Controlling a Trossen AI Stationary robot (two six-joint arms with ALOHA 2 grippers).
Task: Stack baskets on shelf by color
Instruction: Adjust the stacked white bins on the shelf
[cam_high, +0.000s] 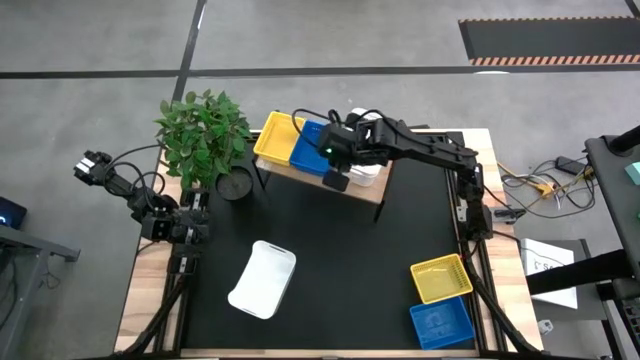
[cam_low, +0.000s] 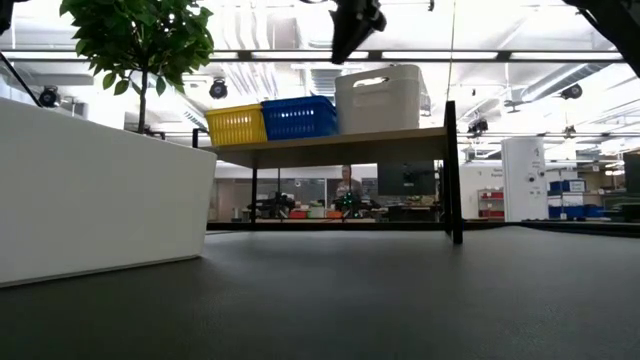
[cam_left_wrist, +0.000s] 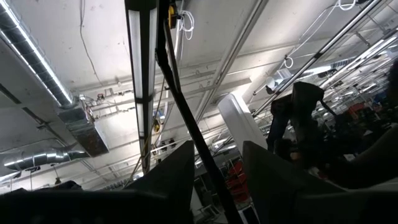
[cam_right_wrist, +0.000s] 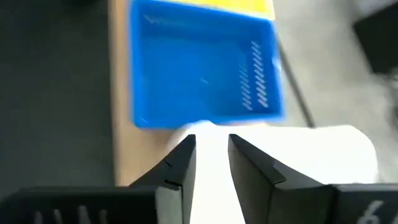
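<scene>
The shelf (cam_high: 330, 172) at the counter's (cam_high: 340, 250) far edge carries 1 yellow basket (cam_high: 276, 137), 1 blue basket (cam_high: 306, 146) and white baskets (cam_low: 378, 98). The right end effector (cam_right_wrist: 211, 152) hovers above the white baskets, fingers slightly spread, empty. A potted plant (cam_high: 205, 135) stands beside the shelf; the left end effector (cam_left_wrist: 216, 165), parted, points at the ceiling.

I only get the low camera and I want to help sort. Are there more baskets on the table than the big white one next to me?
Observer: Yes. A yellow basket and a blue basket sit together in the table corner on the right arm's side.
Operator: Which arm is that dark thing above the shelf?
Observer: The right gripper, over the white baskets on the shelf.
Operator: And the other arm?
Observer: The left gripper waits beyond the table's left edge.
</scene>
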